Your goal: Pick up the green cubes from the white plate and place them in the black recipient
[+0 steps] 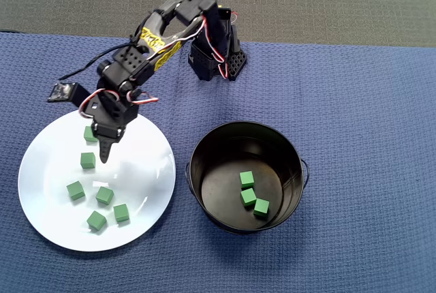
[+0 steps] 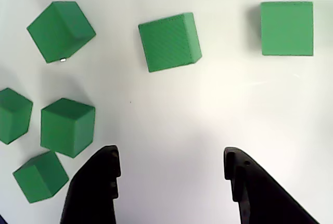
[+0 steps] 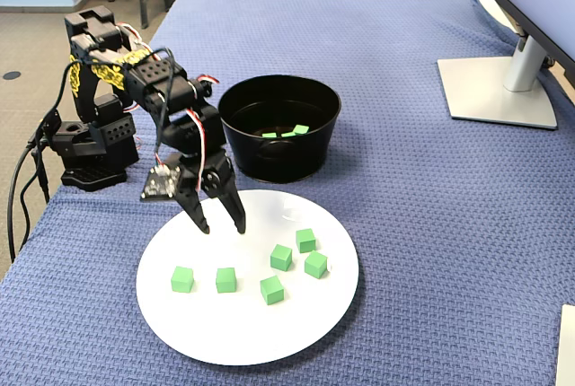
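Several green cubes [image 1: 104, 195] lie loose on the white plate [image 1: 139, 170] at the left of the overhead view. Three more green cubes [image 1: 248, 196] rest on the floor of the black recipient [image 1: 204, 148], right of the plate. My gripper [image 1: 104, 155] hangs low over the plate's far part, open, with only bare plate between its fingers. In the wrist view the gripper [image 2: 170, 164] points at empty plate [image 2: 208, 109]; one cube [image 2: 169, 41] lies ahead, others to the left and right. In the fixed view the gripper [image 3: 223, 227] stands just behind the cubes [image 3: 225, 279], beside the recipient [image 3: 287, 160].
A blue woven cloth [image 1: 368, 102] covers the table. The arm's black base [image 3: 90, 148] with its cables stands at the left edge of the fixed view. A grey monitor foot [image 3: 499, 90] sits at the far right.
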